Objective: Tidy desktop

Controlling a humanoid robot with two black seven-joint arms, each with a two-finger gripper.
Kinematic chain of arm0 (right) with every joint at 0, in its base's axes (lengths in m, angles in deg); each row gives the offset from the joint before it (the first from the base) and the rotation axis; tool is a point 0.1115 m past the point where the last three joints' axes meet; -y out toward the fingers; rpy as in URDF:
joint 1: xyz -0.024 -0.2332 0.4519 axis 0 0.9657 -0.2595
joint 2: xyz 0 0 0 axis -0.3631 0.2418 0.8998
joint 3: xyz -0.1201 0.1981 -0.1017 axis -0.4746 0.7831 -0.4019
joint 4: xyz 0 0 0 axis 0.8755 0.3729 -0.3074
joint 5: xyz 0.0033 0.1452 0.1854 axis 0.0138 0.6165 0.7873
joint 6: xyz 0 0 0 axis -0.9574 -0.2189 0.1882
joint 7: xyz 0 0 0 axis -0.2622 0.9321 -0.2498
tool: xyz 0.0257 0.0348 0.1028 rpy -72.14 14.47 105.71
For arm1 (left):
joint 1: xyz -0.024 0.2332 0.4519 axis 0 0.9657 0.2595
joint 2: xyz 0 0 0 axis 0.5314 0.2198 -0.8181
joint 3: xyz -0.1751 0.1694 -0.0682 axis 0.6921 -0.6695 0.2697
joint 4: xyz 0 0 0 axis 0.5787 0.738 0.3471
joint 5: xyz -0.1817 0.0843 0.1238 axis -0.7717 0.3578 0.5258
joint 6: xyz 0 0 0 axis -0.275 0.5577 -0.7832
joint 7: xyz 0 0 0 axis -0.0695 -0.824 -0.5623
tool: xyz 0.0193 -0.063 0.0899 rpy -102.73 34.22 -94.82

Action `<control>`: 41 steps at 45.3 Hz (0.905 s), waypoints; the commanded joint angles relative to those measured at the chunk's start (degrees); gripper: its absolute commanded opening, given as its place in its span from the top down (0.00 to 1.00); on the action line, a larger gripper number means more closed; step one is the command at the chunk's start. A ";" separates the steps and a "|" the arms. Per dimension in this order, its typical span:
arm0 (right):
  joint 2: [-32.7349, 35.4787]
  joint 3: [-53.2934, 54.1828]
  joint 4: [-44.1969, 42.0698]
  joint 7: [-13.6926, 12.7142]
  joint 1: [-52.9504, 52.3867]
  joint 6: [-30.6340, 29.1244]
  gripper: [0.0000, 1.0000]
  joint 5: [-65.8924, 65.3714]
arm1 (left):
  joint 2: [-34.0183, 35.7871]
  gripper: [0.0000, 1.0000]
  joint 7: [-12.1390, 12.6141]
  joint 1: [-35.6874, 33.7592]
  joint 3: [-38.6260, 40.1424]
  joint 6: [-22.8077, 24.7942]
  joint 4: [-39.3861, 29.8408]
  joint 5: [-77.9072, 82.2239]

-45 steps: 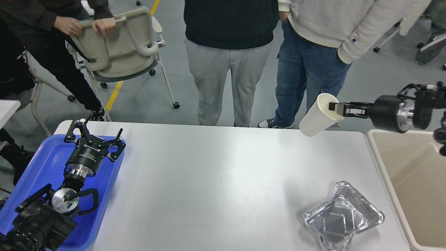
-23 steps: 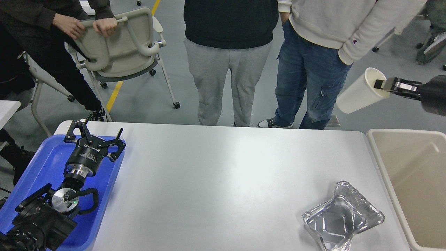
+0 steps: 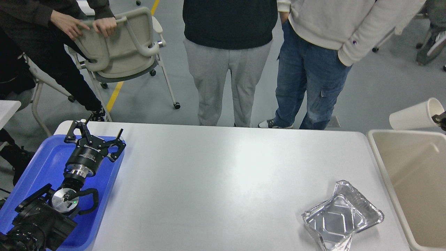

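The white desktop (image 3: 216, 181) fills the middle of the view. Crumpled foil trays (image 3: 343, 218) lie on it at the front right. My right gripper (image 3: 441, 119) shows only as a dark tip at the right edge. It is shut on the rim of a white paper cup (image 3: 414, 118), held tilted in the air over the far edge of the beige bin (image 3: 418, 188). My left gripper (image 3: 95, 135) is open and empty, just above the blue tray (image 3: 41, 164) at the left.
Two people stand close behind the table's far edge. A beige wheeled chair (image 3: 118, 45) and a third person are at the back left. The bin stands against the table's right side.
My right gripper has carried the paper cup to the right and then down, from above the table's far right corner to over the bin's far edge. The left arm has not moved.
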 commanded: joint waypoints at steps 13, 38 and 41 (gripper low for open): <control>-27.35 6.55 -38.47 -5.04 18.25 4.94 1.00 18.55 | 0.00 0.00 0.01 -0.02 0.00 0.00 0.00 -0.07; -32.28 9.02 -38.21 -7.15 20.53 19.19 1.00 18.72 | 0.00 0.00 0.01 -0.02 0.00 0.00 0.00 0.01; -32.37 9.19 -38.21 -7.15 20.53 19.63 0.90 18.72 | 0.00 0.00 0.01 -0.02 0.00 0.00 0.00 0.01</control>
